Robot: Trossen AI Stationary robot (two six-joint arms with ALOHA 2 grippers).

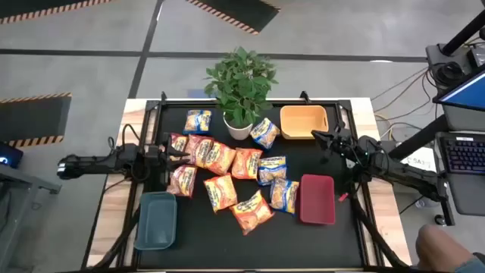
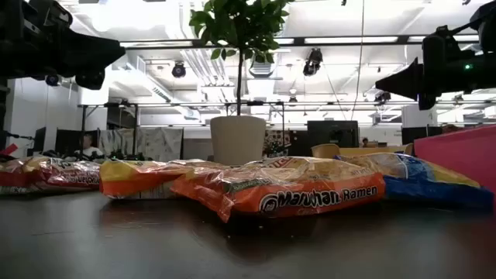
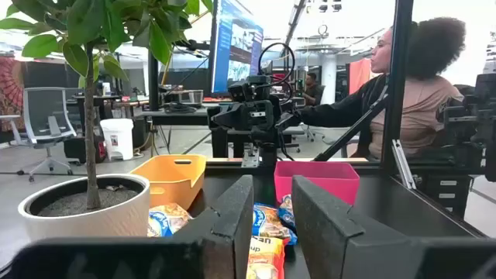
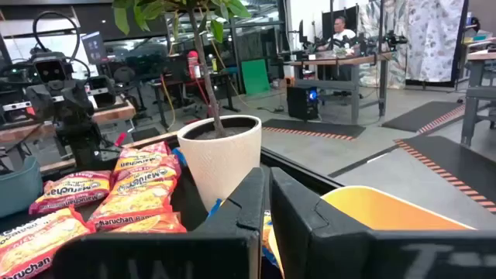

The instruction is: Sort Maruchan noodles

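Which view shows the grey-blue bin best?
The high view: the whole grey-blue bin lies near the table's front left corner, visibly empty. The right wrist view catches only its edge; the low and left wrist views miss it.

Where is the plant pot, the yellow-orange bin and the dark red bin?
plant pot (image 1: 237,129), high view, its white side.
yellow-orange bin (image 1: 303,121), high view, its inside floor.
dark red bin (image 1: 317,199), high view, its inside floor.

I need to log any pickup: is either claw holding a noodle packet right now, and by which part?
Nothing is held. The left claw and the right claw both hang empty above the table.
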